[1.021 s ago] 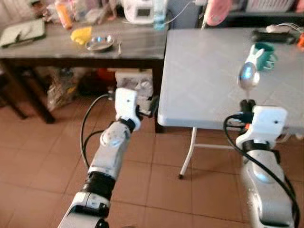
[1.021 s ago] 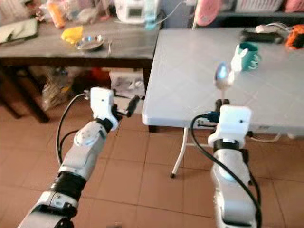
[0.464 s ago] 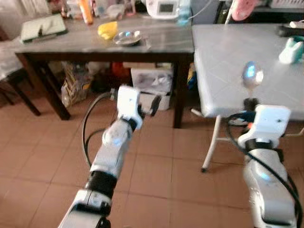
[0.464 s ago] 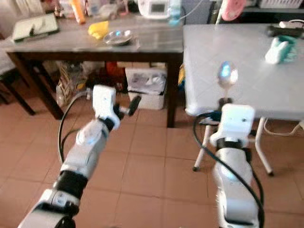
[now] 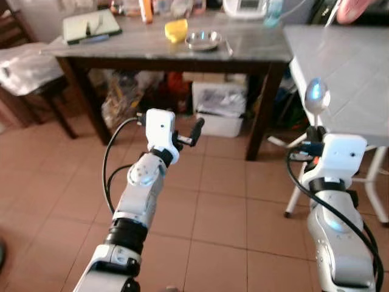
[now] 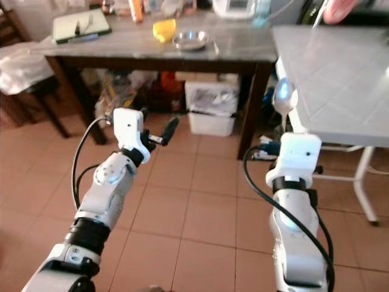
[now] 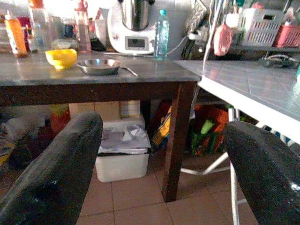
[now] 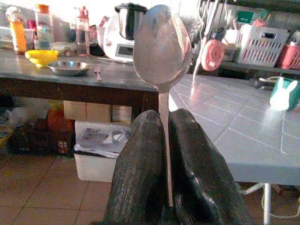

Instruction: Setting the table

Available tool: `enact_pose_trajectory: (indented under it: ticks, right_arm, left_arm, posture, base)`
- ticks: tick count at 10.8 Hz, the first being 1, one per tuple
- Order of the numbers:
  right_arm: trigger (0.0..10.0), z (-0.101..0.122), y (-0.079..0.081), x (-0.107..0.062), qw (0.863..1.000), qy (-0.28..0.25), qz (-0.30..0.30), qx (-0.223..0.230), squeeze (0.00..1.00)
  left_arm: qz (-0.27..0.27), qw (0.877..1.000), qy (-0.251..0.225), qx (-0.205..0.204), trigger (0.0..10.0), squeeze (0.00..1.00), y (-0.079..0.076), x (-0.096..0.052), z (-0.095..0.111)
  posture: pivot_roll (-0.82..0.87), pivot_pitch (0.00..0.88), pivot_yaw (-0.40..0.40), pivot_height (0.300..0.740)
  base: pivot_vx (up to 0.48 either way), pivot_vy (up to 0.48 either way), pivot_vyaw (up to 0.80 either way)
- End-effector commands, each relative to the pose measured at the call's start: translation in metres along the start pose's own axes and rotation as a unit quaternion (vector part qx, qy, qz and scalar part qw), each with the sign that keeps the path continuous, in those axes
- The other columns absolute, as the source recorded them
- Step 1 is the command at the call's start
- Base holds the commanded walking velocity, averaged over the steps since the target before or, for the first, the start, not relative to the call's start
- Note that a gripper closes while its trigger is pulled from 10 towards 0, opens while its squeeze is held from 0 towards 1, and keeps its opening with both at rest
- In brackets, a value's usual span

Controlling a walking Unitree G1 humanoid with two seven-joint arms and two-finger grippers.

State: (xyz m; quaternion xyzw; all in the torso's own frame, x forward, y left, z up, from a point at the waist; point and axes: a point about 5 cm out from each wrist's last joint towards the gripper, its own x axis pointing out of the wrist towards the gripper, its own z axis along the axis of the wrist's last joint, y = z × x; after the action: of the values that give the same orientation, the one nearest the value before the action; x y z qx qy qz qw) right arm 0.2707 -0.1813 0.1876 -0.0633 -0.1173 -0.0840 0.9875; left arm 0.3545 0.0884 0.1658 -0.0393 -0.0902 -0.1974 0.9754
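Black fingers of the right hand are pressed together on the thin stem of a steel spoon, which stands upright with its bowl just above the fingertips. The grip is high on the handle, with most of the handle between the fingers; still, my guess is that a jolt while walking or a quick wrist turn could make it pivot or slide out onto the tiled floor. The left hand is spread wide and carries nothing, held out over the floor in front of the dark tabletop.

Just to the right, the white tabletop has its near corner close beside the spoon, lower than the spoon's bowl. Swinging the arm across would carry the spoon over that edge. Farther off, a steel bowl and a yellow bowl sit on the dark tabletop; a green mug stands on the white one.
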Motion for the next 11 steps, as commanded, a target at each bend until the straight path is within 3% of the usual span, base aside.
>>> enact_pose_trajectory:
  ticks: [1,11]
  right_arm:
    - [10.0,0.0064,-0.0019,0.0014,1.0,-0.014,-0.002,0.001,0.0]
    - [10.0,0.0042,-0.0008,0.0032,1.0,-0.01,-0.002,0.003,0.0]
  left_arm:
    - [-0.006,1.0,-0.01,0.004,10.0,0.0,-0.0004,0.0007,0.0045]
    - [-0.03,1.0,-0.001,0.0,10.0,0.0,-0.0092,-0.0015,-0.0002]
  posture:
    - [0.07,0.089,0.037,0.74]
    - [0.08,0.091,0.044,0.74]
  base:
    - [0.465,0.0,0.0]
    - [0.478,0.0,0.0]
